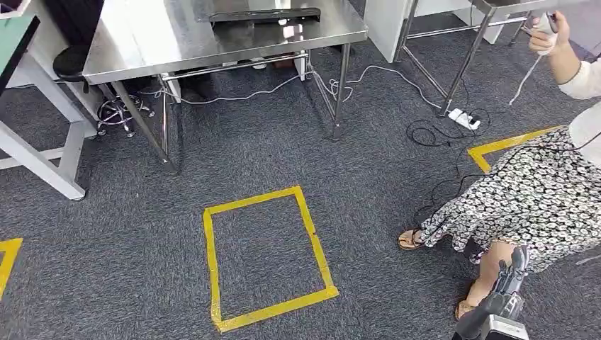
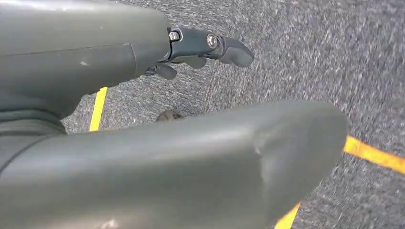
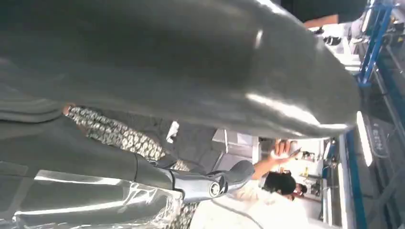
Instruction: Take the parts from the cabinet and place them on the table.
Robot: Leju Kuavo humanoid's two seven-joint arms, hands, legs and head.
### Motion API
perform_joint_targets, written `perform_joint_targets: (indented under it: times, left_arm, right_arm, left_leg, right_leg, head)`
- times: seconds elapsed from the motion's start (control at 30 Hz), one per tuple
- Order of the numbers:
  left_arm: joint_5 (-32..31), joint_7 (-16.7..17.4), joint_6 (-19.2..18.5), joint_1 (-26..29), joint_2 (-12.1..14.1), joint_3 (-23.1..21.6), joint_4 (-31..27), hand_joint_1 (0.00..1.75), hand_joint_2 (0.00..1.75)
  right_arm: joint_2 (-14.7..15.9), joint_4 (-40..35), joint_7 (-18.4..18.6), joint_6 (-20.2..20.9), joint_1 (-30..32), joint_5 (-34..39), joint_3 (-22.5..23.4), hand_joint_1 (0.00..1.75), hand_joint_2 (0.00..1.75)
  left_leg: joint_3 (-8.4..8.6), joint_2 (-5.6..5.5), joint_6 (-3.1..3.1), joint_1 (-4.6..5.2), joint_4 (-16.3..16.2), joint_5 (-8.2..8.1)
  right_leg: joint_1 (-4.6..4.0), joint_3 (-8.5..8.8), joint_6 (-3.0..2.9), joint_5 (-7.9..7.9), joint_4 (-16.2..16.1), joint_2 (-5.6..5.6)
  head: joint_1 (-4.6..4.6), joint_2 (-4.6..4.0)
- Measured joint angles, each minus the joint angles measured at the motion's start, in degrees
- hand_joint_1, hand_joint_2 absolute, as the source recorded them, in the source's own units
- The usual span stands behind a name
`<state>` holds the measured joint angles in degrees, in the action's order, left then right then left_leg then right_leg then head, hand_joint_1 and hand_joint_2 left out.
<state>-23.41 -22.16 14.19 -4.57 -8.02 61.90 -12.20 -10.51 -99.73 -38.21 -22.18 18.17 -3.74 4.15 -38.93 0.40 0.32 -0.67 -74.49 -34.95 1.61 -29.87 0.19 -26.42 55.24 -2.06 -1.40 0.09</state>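
A: Since the coming move turns on where the part lies from the fingers, which hand has it?

B: Start nearest. The left hand (image 2: 157, 157) hangs over the carpet (image 2: 310, 57). Its fingers (image 2: 224, 47) are stretched out and well apart from the thumb, with nothing between them.

A: And the right hand (image 1: 507, 287)?

B: It sits low at the robot's right side, fingers pointing forward. The right wrist view shows a shiny crinkled wrapping (image 3: 95, 202) just beside the hand. I cannot tell whether that is a part, or whether the fingers are clamped on it. No cabinet or loose part is clear to me.

A: So what lies ahead?

B: First the yellow tape square (image 1: 212, 262) on the floor, straight in front. Just beside the right hand stands a person (image 1: 538, 191) in a patterned dress. Beyond the square is the steel table (image 1: 142, 49), its long edge running across the view, with a flat black tray (image 1: 264, 15) near its far side.

A: Which arm is nearer the table?

B: Neither clearly, I judge. The table is ahead and slightly left, well apart from both hands.
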Motion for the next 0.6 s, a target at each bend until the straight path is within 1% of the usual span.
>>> perform_joint_targets:
  times: [0.03, 0.07, 0.1, 0.13, 0.17, 0.2, 0.23, 0.27, 0.3, 0.33, 0.37, 0.4, 0.43, 0.47, 0.5, 0.53, 0.57, 0.6]
  left_arm:
    - [0.0, 0.0, -0.02, 0.0, 0.0, 0.02, 0.0, 0.0, 0.0]
    - [0.0, 0.0, -0.13, 0.0, 0.0, 0.0, 0.0, 0.0, 0.0]
    - [-0.04, 0.0, -0.3, -0.01, 0.02, 0.0, 0.0, 0.0, 0.0]
    - [-0.11, 0.0, -0.42, 0.0, 0.02, 0.0, 0.0, 0.0, 0.0]
    - [-0.2, 0.0, -0.44, 0.02, 0.26, 0.0, 0.0, 0.0, 0.0]
    - [-0.24, 0.02, -0.48, 0.06, 0.35, 0.0, 0.06, 0.0, 0.0]
    - [-0.42, 0.02, -0.46, 0.11, 0.33, -0.02, 0.07, 0.0, 0.0]
    - [-0.42, 0.07, -0.46, 0.06, 0.35, -0.02, 0.07, 0.0, 0.0]
    - [-0.42, 0.07, -0.46, -0.07, 0.39, 0.0, 0.04, 0.0, 0.0]
    - [-0.42, 0.06, -0.46, -0.19, 0.35, 0.0, 0.04, 0.0, 0.0]
    - [-0.42, 0.02, -0.48, -0.33, 0.28, 0.0, 0.04, 0.0, 0.0]
    - [-0.44, 0.02, -0.48, -0.25, 0.26, 0.0, 0.04, 0.0, 0.0]
    - [-0.44, 0.09, -0.48, -0.21, 0.26, 0.0, 0.07, 0.0, 0.0]
    - [-0.44, 0.09, -0.48, -0.19, 0.26, -0.02, 0.07, 0.0, 0.0]
    - [-0.44, 0.09, -0.48, -0.16, 0.26, 0.0, 0.07, 0.0, 0.0]
    - [-0.44, 0.13, -0.48, -0.17, 0.26, 0.0, 0.07, 0.0, 0.0]
    - [-0.46, 0.15, -0.46, -0.17, 0.26, 0.0, 0.07, 0.0, 0.0]
    - [-0.44, 0.2, -0.46, -0.19, 0.22, 0.0, 0.07, 0.0, 0.0]
  right_arm:
    - [0.02, 0.17, 0.0, 0.0, -0.01, 0.0, 0.0, 0.0, 0.0]
    - [0.04, 0.26, 0.0, 0.0, -0.01, 0.0, 0.0, 0.0, 0.0]
    - [0.04, 0.31, -0.02, 0.0, -0.04, 0.0, 0.0, 0.0, 0.0]
    - [0.07, 0.31, -0.02, -0.04, -0.13, 0.0, 0.0, 0.0, 0.0]
    - [0.04, 0.31, -0.04, -0.11, -0.18, 0.0, 0.0, 0.0, 0.0]
    - [0.0, 0.33, -0.04, -0.2, -0.37, 0.04, 0.04, 0.0, 0.0]
    - [0.04, 0.37, -0.02, -0.24, -0.49, 0.11, 0.04, 0.0, 0.0]
    - [-0.07, 0.37, -0.02, -0.24, -0.37, 0.11, 0.02, 0.0, 0.0]
    - [-0.09, 0.37, -0.02, -0.26, -0.32, 0.11, 0.02, 0.0, 0.0]
    - [-0.07, 0.25, -0.04, -0.3, -0.35, 0.11, 0.06, 0.0, 0.0]
    - [0.04, 0.28, -0.04, -0.35, -0.28, 0.15, 0.22, 0.0, 0.0]
    - [0.09, 0.26, -0.04, -0.39, -0.61, 0.15, 0.39, 0.0, 0.0]
    - [0.09, 0.31, -0.02, -0.39, -0.84, 0.2, 0.44, 0.0, 0.0]
    - [0.09, 0.31, -0.04, -0.42, -0.84, 0.2, 0.44, 0.0, 0.0]
    - [0.11, 0.35, -0.02, -0.44, -0.74, 0.24, 0.46, 0.0, 0.0]
    - [0.13, 0.39, -0.02, -0.44, -0.67, 0.31, 0.46, 0.0, 0.0]
    - [0.15, 0.39, 0.0, -0.44, -0.65, 0.35, 0.46, 0.0, 0.0]
    - [0.15, 0.39, 0.02, -0.44, -0.66, 0.37, 0.48, 0.0, 0.0]
  left_leg:
    - [-0.02, 0.0, 0.09, -0.03, 0.27, 0.97]
    - [0.99, -0.14, 0.35, -0.03, 2.86, 2.98]
    - [2.94, -0.59, 0.68, -0.02, 7.39, 5.86]
    - [5.2, -1.92, 1.27, 0.01, 12.54, 8.64]
    - [6.88, -5.6, 2.13, -0.07, 16.18, 9.52]
    - [6.89, -6.99, 2.52, -0.31, 16.39, 9.38]
    - [6.89, -6.17, 2.56, 0.18, 16.59, 9.39]
    - [6.94, -5.55, 2.75, 0.33, 16.7, 9.28]
    - [7.12, -4.8, 2.86, 0.41, 17.14, 9.26]
    - [7.68, -3.62, 3.1, 0.2, 18.59, 9.72]
    - [8.21, -2.67, 3.17, 0.02, 19.75, 10.38]
    - [8.28, -2.03, 3.75, -0.13, 20.32, 10.53]
    - [8.29, -1.15, 3.85, -0.04, 20.28, 10.55]
    - [8.22, -0.09, 3.85, 0.09, 20.28, 10.55]
    - [8.04, 0.83, 3.8, 0.22, 20.27, 10.52]
    - [8.01, 1.7, 3.77, 0.25, 20.25, 10.53]
    - [8.0, 2.6, 3.71, 0.25, 20.25, 10.52]
    - [8.01, 3.37, 3.63, 0.25, 20.17, 10.5]
  right_leg:
    - [-0.12, 0.05, 0.01, -0.01, 0.07, -0.73]
    - [-0.18, 0.09, 0.01, -0.01, 0.14, -1.57]
    - [-0.25, 0.16, 0.02, -0.02, 0.16, -2.42]
    - [-0.38, 0.31, 0.02, -0.02, 0.15, -3.23]
    - [-0.07, 0.21, 0.03, -0.01, 0.07, -3.84]
    - [-0.61, -0.3, 0.29, 0.14, 0.22, -4.27]
    - [0.1, -0.69, 0.46, 0.24, 0.25, -5.0]
    - [0.21, -0.88, 0.74, 0.39, 0.15, -5.76]
    - [0.25, -1.04, 1.19, 0.69, -0.09, -6.43]
    - [-0.59, -1.84, 1.59, 0.85, -0.48, -6.65]
    - [-0.5, -2.19, 1.26, 0.19, 1.05, -3.18]
    - [-0.67, -3.54, 0.86, -1.46, 4.0, -0.41]
    - [-0.56, -6.03, 0.61, -3.62, 8.58, 0.74]
    - [-0.37, -8.57, 0.6, -5.49, 13.49, 1.22]
    - [-0.22, -10.47, 0.84, -6.59, 17.34, 1.38]
    - [-0.11, -10.95, 1.29, -6.56, 18.42, 1.48]
    - [-0.01, -9.83, 1.88, -5.55, 16.52, 1.65]
    - [0.09, -7.55, 2.45, -3.97, 12.53, 2.03]
  head:
    - [-0.02, 0.0]
    - [-0.02, 0.0]
    - [0.0, 0.0]
    - [-0.07, 0.0]
    - [0.11, 0.0]
    - [0.5, 0.0]
    - [0.17, 0.0]
    - [-0.37, 0.0]
    - [-0.33, 0.0]
    - [-0.26, 0.0]
    - [-0.22, 0.0]
    - [0.18, 0.0]
    - [0.35, 0.0]
    - [0.55, 0.0]
    - [0.55, 0.0]
    - [0.61, 0.0]
    - [0.59, 0.0]
    - [0.63, 0.0]
